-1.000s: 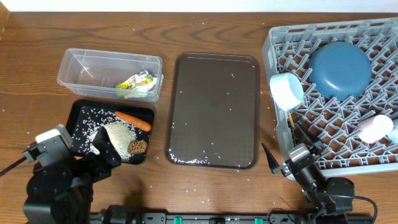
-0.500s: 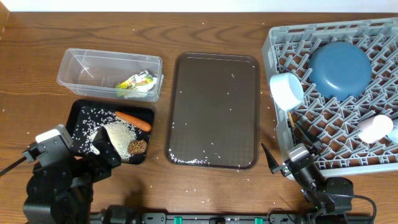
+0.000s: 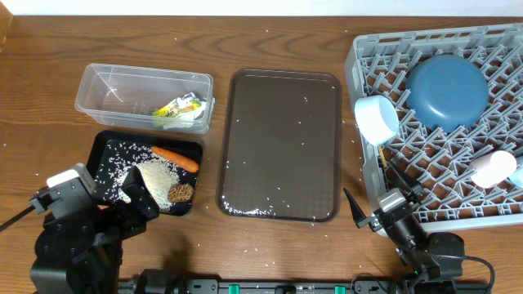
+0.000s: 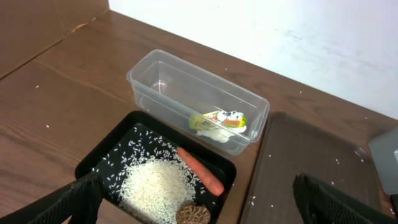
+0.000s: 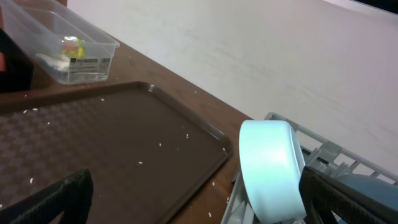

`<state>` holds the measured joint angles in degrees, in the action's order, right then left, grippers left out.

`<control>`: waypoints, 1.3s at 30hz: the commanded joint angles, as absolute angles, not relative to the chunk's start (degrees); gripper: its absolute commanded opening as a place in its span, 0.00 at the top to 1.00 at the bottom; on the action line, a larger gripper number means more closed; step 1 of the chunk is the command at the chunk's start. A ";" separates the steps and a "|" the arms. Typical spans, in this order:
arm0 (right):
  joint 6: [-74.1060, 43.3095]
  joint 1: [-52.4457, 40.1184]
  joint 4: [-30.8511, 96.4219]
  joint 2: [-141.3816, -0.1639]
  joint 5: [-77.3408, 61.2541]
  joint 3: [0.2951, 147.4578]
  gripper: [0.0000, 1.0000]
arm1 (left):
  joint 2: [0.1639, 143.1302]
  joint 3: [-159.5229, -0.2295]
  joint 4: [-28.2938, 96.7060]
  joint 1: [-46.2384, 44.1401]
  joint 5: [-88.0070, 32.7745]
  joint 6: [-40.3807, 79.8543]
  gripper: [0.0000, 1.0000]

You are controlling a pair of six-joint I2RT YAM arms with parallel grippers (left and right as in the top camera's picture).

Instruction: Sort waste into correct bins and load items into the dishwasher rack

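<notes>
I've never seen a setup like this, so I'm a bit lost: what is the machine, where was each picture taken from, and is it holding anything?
It is a robot with two arms at a wooden table. One picture looks down from above. The other two come from cameras on the wrists, so the dark prongs at their bottom corners are each gripper's own fingers. The left gripper and right gripper are both open and hold nothing.

On the left, a clear tub holds wrappers, and a black tray holds rice, a carrot and a brown lump. A brown serving tray with a few stray grains lies in the middle. On the right, a grey rack holds a blue dish, a white bowl and a pink cup.
</notes>
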<state>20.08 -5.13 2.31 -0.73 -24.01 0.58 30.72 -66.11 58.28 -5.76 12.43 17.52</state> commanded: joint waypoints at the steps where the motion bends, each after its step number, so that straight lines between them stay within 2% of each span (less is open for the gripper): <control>1: 19.29 -5.56 2.35 -0.32 -24.43 0.30 0.01 | 30.57 -66.19 59.27 -5.52 13.17 16.49 0.02; 6: 19.29 -5.56 2.35 -0.32 -24.43 0.30 0.01 | 28.86 -63.51 54.57 -5.34 9.10 13.56 0.02; 11: 19.29 -5.56 2.35 -0.32 -24.43 0.30 0.01 | 24.01 -53.43 37.65 -4.05 -2.46 1.26 0.02; 14: 19.31 -5.56 2.35 -0.32 -24.43 0.30 0.01 | 19.62 -46.09 29.93 -3.46 -5.19 0.89 0.02; 27: 19.29 -5.56 2.35 -0.32 -24.43 0.30 0.01 | 0.51 -18.22 13.39 -3.42 -6.02 0.86 0.02; 39: 19.29 -5.56 2.35 -0.32 -24.43 0.30 0.01 | 0.08 -2.17 0.97 -3.44 -5.96 0.86 0.02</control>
